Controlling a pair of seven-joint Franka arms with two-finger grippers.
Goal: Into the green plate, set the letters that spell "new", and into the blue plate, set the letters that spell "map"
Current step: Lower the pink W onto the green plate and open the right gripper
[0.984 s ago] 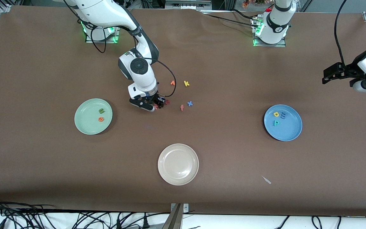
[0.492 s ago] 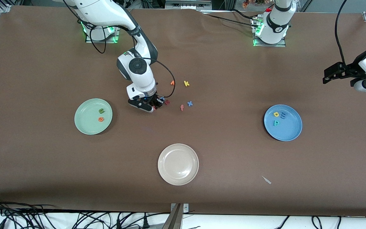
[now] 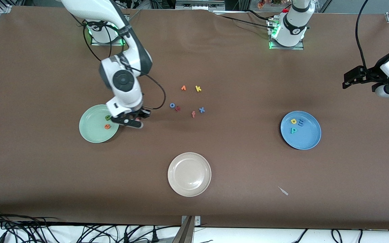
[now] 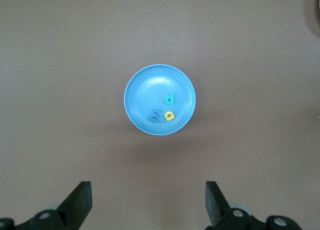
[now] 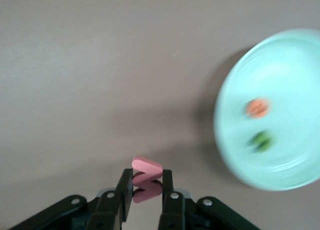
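Right hand (image 3: 136, 118) clamped on the pink w (image 5: 147, 166), now in the air just beside the green plate (image 3: 89, 133), at the rim toward the loose letters. A second ago it was down among those letters; the w has been lifted and carried over. Green n (image 3: 107, 117) and orange e (image 3: 107, 126) lie in the plate, so this drop likely completes "new". Left hand (image 4: 147, 205) spread apart, waiting over the blue plate (image 3: 307, 141), which holds m, a, p.

Lab: bolted robot bases (image 3: 287, 33), cables (image 3: 29, 231)
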